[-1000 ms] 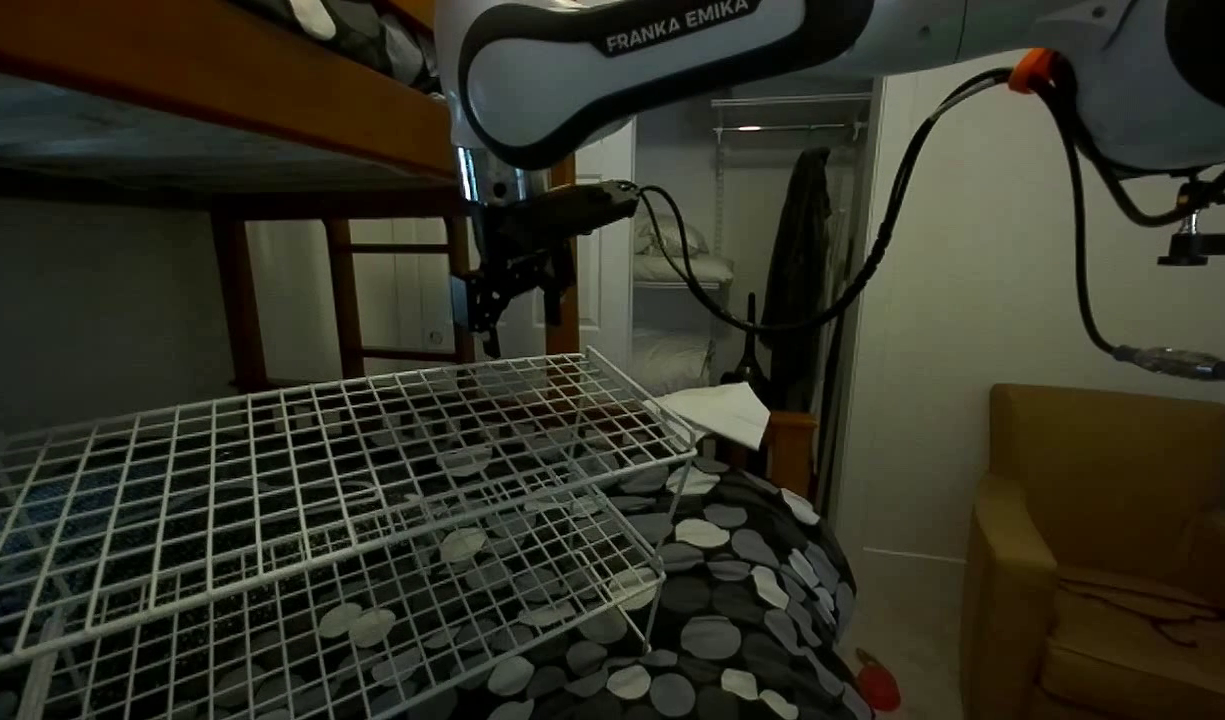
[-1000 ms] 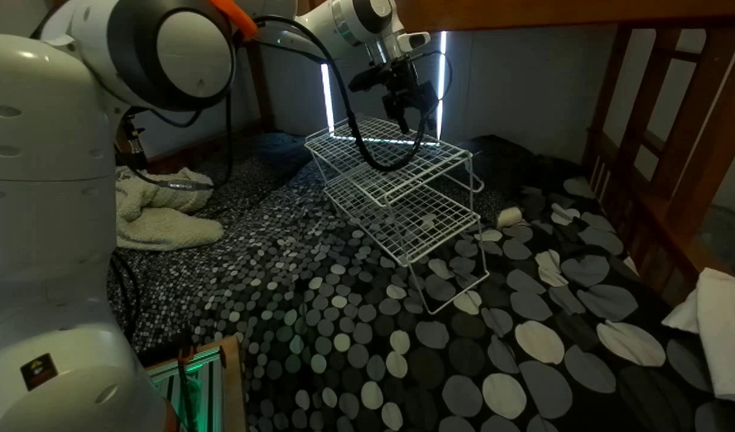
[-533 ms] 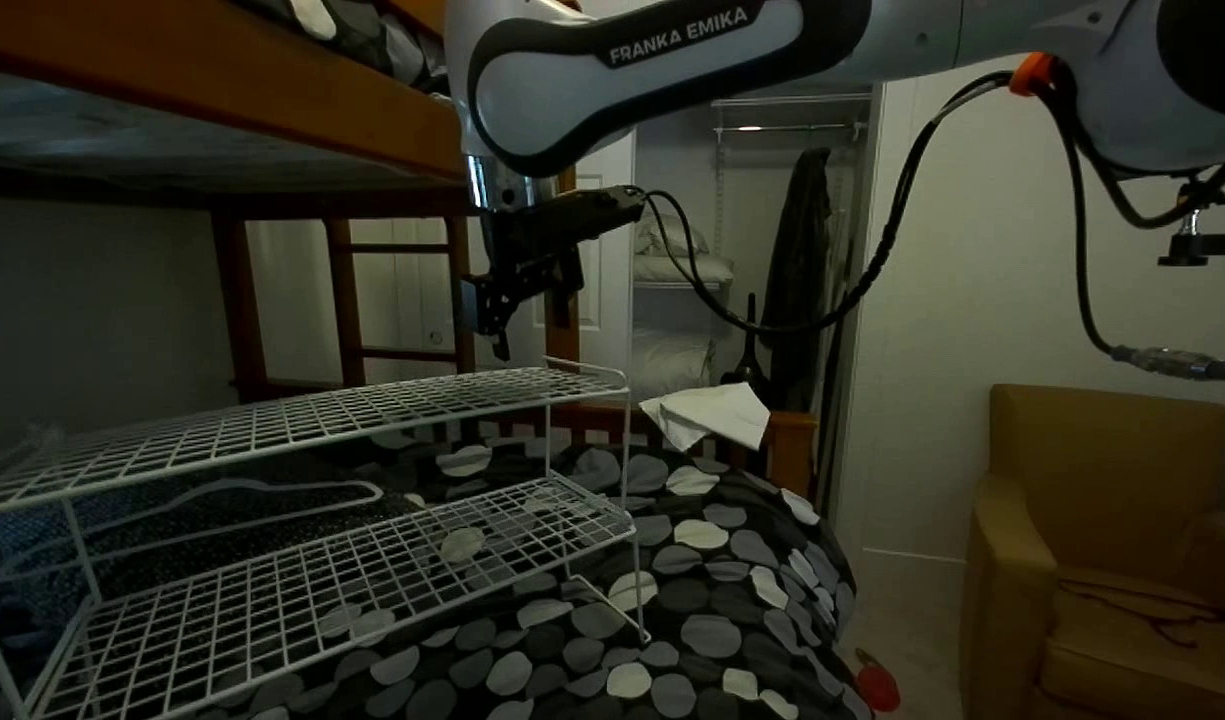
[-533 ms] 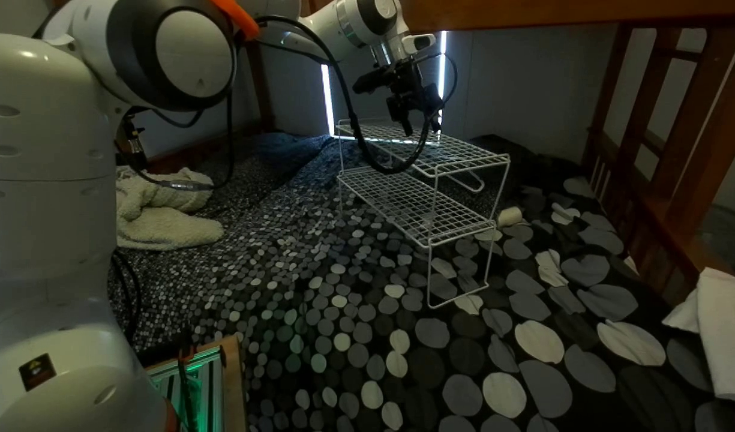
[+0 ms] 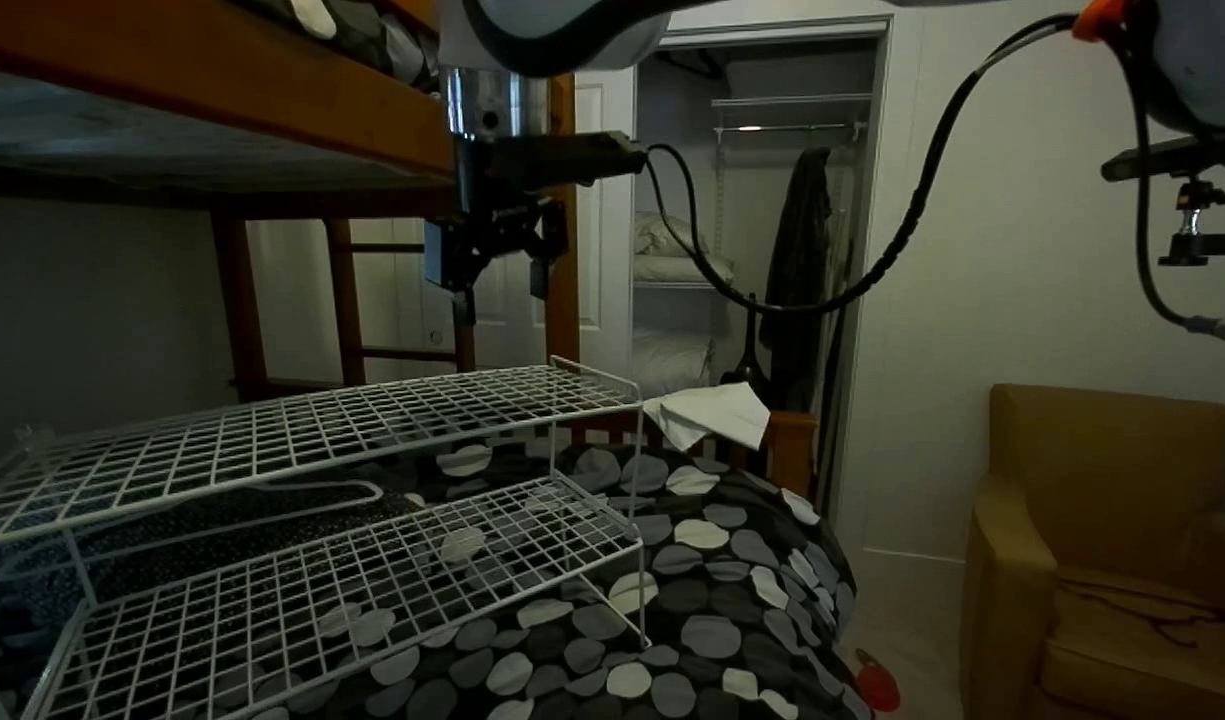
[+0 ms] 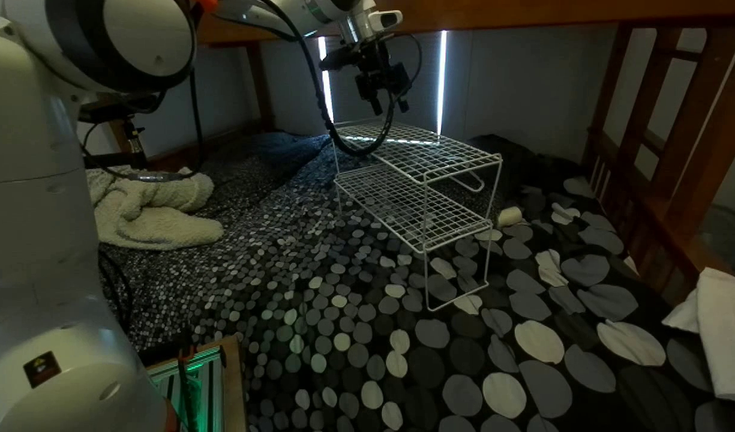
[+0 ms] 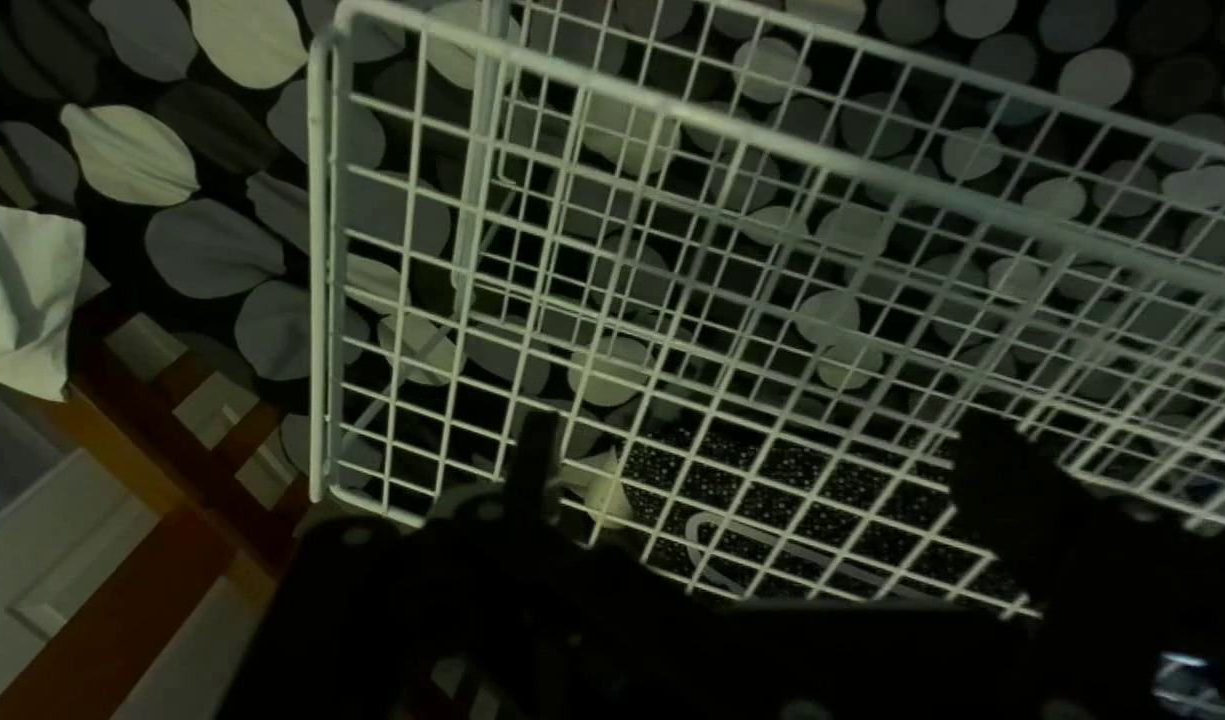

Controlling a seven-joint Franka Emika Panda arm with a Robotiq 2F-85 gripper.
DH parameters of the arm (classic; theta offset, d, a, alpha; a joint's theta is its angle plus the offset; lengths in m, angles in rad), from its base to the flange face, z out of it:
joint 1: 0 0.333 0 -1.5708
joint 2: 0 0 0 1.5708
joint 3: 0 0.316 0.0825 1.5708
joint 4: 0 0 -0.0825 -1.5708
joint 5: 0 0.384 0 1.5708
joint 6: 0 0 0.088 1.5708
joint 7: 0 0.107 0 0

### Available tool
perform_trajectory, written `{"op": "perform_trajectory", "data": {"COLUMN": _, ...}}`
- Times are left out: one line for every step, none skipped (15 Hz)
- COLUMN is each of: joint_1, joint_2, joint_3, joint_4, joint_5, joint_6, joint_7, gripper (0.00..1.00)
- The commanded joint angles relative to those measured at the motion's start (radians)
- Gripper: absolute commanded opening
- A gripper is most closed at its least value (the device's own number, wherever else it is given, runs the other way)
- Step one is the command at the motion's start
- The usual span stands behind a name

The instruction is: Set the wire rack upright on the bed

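The white wire rack stands on its wire legs on the bed, its gridded tiers one above the other. It shows in both exterior views (image 5: 302,472) (image 6: 457,163) and large in the wrist view (image 7: 662,108). The bed has a black cover with grey and white dots (image 5: 712,637) (image 6: 372,396) (image 7: 212,248). My gripper (image 5: 502,296) (image 6: 390,108) is above the upper tier, apart from it. In the wrist view the dark fingers of the gripper (image 7: 758,455) are wide apart, with nothing between them but the rack's grid seen below.
The upper bunk's wooden rail (image 5: 222,90) (image 6: 553,15) is close beside the arm. A white hanger (image 5: 367,488) (image 6: 476,183) lies behind the rack. A white cloth (image 5: 717,412) (image 6: 724,330) hangs at the bed's end. A cream fleece (image 6: 163,219) lies beside the robot base.
The rack was tilted one second ago, swung upright by half a second ago, and has since rocked back slightly. My open gripper has risen and moved away from it.
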Motion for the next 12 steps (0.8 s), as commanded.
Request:
{"op": "perform_trajectory", "data": {"joint_1": -0.005, "joint_2": -0.175, "joint_3": 0.017, "joint_4": -0.159, "joint_5": 0.055, "joint_6": 0.032, "joint_7": 0.001, "gripper": 1.0}}
{"op": "perform_trajectory", "data": {"joint_1": -0.005, "joint_2": -0.21, "joint_3": 0.019, "joint_4": -0.181, "joint_5": 0.053, "joint_6": 0.037, "joint_7": -0.019, "gripper": 1.0}}
{"op": "perform_trajectory", "data": {"joint_1": -0.005, "joint_2": -0.25, "joint_3": 0.02, "joint_4": -0.206, "joint_5": 0.048, "joint_6": 0.034, "joint_7": -0.049, "gripper": 1.0}}
{"op": "perform_trajectory", "data": {"joint_1": -0.005, "joint_2": -0.284, "joint_3": 0.018, "joint_4": -0.23, "joint_5": 0.032, "joint_6": 0.033, "joint_7": -0.053, "gripper": 1.0}}
{"op": "perform_trajectory", "data": {"joint_1": -0.044, "joint_2": -0.313, "joint_3": 0.058, "joint_4": -0.24, "joint_5": 0.03, "joint_6": 0.021, "joint_7": -0.051, "gripper": 1.0}}
{"op": "perform_trajectory", "data": {"joint_1": -0.051, "joint_2": -0.344, "joint_3": 0.065, "joint_4": -0.259, "joint_5": 0.031, "joint_6": 0.017, "joint_7": -0.06, "gripper": 1.0}}
{"op": "perform_trajectory", "data": {"joint_1": -0.06, "joint_2": -0.37, "joint_3": 0.077, "joint_4": -0.27, "joint_5": 0.031, "joint_6": 0.012, "joint_7": -0.063, "gripper": 1.0}}
{"op": "perform_trajectory", "data": {"joint_1": -0.071, "joint_2": -0.396, "joint_3": 0.083, "joint_4": -0.289, "joint_5": 0.04, "joint_6": 0.013, "joint_7": -0.071, "gripper": 1.0}}
{"op": "perform_trajectory", "data": {"joint_1": -0.08, "joint_2": -0.419, "joint_3": 0.092, "joint_4": -0.303, "joint_5": 0.04, "joint_6": 0.01, "joint_7": -0.069, "gripper": 1.0}}
{"op": "perform_trajectory", "data": {"joint_1": -0.089, "joint_2": -0.44, "joint_3": 0.099, "joint_4": -0.316, "joint_5": 0.04, "joint_6": 0.01, "joint_7": -0.069, "gripper": 1.0}}
{"op": "perform_trajectory", "data": {"joint_1": -0.096, "joint_2": -0.461, "joint_3": 0.103, "joint_4": -0.33, "joint_5": 0.056, "joint_6": 0.015, "joint_7": -0.071, "gripper": 1.0}}
{"op": "perform_trajectory", "data": {"joint_1": -0.102, "joint_2": -0.477, "joint_3": 0.114, "joint_4": -0.335, "joint_5": 0.05, "joint_6": 0.008, "joint_7": -0.065, "gripper": 1.0}}
